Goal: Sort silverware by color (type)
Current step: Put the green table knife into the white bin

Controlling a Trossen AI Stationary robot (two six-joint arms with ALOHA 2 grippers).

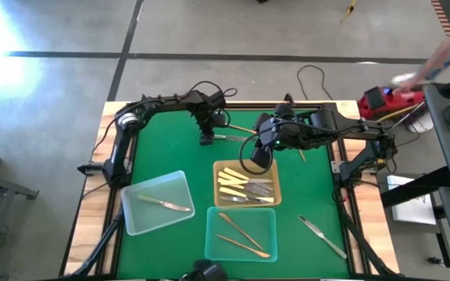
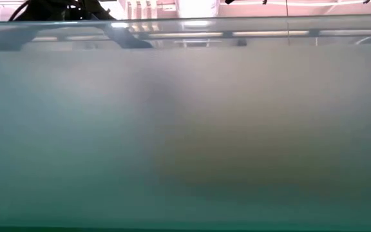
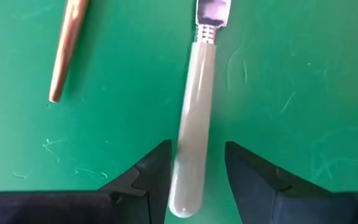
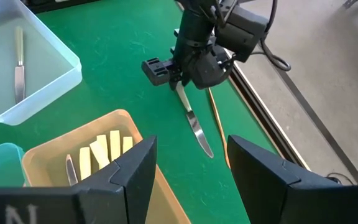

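Left hand (image 3: pixel 196 171) is down at the far edge of the tabletop (image 1: pixel 170 148), left of centre, fingers (image 3: pixel 151 177) spread either side of a cream-handled knife (image 3: pixel 194 137). Fingers straddle the handle end with a sliver of green mat showing on each side, not clamped. Knife lies flat on the mat, silver blade pointing away from the hand toward the tabletop's middle. Copper piece (image 3: pixel 67 50) lies just beside the knife, apart from it; in the right wrist view it runs alongside the blade, nearer the far edge.

Right hand (image 4: pixel 188 168) hovers over the beige tray (image 1: pixel 221 199) at the tabletop's centre, fingers wide apart, holding nothing. Beige tray holds cream-handled pieces (image 1: pixel 233 181) plus a few silver-ended ones.

Clear tray (image 1: pixel 135 195) near the left front corner holds one silver knife (image 1: pixel 175 205). Teal tray (image 1: pixel 213 242) at the front edge holds two gold pieces (image 1: pixel 241 236). One silver knife (image 1: pixel 323 236) lies loose on the mat toward the right front corner. Small gold piece (image 1: pixel 301 155) lies by the right arm, mostly hidden. Low view is fogged out by a tray wall, nothing usable.
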